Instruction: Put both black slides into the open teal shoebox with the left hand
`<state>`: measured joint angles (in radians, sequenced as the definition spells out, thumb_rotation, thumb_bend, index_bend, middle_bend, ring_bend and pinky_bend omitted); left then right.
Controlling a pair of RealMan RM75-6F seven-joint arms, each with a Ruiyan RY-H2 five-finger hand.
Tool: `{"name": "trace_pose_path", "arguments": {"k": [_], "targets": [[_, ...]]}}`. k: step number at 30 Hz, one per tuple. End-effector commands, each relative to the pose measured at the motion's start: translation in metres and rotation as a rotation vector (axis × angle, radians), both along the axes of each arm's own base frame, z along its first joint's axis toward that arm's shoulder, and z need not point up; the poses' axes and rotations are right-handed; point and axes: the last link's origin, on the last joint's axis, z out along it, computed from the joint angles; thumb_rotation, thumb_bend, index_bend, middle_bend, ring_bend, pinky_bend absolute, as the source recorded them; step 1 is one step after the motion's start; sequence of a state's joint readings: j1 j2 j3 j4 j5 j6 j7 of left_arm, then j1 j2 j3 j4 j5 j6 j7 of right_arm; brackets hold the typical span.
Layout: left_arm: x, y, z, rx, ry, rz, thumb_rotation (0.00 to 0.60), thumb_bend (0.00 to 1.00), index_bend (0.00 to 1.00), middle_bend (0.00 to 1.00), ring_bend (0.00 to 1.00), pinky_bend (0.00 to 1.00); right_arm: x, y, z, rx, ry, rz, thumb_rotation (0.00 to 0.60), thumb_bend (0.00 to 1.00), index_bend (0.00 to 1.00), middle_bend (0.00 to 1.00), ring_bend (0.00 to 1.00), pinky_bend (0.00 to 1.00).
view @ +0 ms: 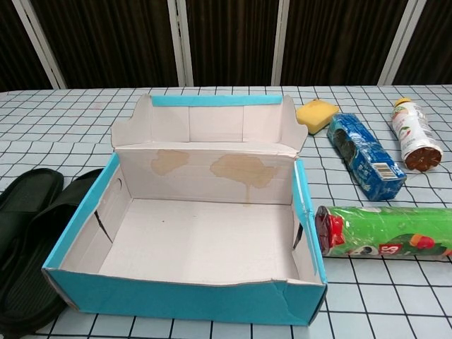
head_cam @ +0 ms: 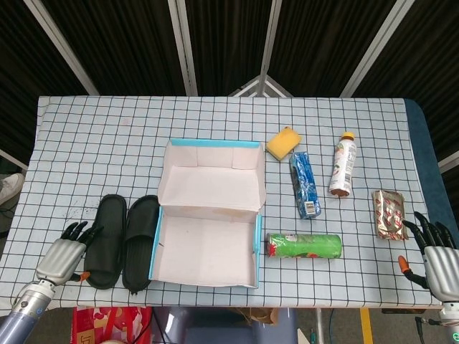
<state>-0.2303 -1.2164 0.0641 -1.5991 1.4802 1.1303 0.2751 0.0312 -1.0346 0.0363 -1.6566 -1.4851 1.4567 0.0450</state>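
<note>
Black slide beside spread, empty left hand.

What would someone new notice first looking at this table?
The open teal shoebox sits mid-table, empty, with its lid folded back. Two black slides lie side by side against its left wall, and the left hand is at the outer slide's edge. A green chip can lies to the box's right.

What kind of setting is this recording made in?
Probably a lab or staged data-collection tabletop, not a home: a grid-patterned tablecloth, unrelated props like a teal shoebox, sponge and chips can, dark slatted panels behind.
</note>
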Motion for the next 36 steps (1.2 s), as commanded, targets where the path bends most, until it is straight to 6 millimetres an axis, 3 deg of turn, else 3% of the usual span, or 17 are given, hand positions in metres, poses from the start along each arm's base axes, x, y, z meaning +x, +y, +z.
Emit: {"name": "trace_pose_path", "arguments": {"k": [1, 7, 17, 28, 36], "targets": [[0.0002, 0.0005, -0.0011, 0.004, 0.002, -0.007, 0.6, 0.13, 0.19, 0.21, 0.0, 0.01, 0.0, -0.0001, -0.0002, 0.002, 0.001, 0.0, 0.6, 0.4, 0.17, 0.05, 0.13, 0.07], [-0.0011, 0.0023, -0.0037, 0.019, 0.021, -0.019, 0.6, 0.15, 0.28, 0.28, 0.0, 0.01, 0.0001, -0.001, -0.0024, 0.014, 0.001, 0.0, 0.6, 0.4, 0.17, 0.05, 0.13, 0.07], [-0.0035, 0.007, -0.0032, 0.034, 0.031, -0.021, 0.6, 0.22, 0.31, 0.29, 0.0, 0.01, -0.0009, -0.0027, -0.0041, 0.022, 0.001, -0.008, 0.6, 0.4, 0.17, 0.05, 0.13, 0.07], [-0.0065, 0.0039, -0.0018, 0.023, 0.048, -0.03, 0.6, 0.21, 0.21, 0.14, 0.0, 0.01, -0.0002, -0.0029, -0.0041, 0.023, -0.002, -0.005, 0.6, 0.4, 0.17, 0.05, 0.13, 0.07], [-0.0063, 0.0004, -0.0043, 0.014, 0.087, -0.055, 0.6, 0.21, 0.19, 0.13, 0.0, 0.01, -0.0007, -0.0032, -0.0042, 0.027, -0.007, -0.004, 0.6, 0.4, 0.17, 0.05, 0.13, 0.07]]}}
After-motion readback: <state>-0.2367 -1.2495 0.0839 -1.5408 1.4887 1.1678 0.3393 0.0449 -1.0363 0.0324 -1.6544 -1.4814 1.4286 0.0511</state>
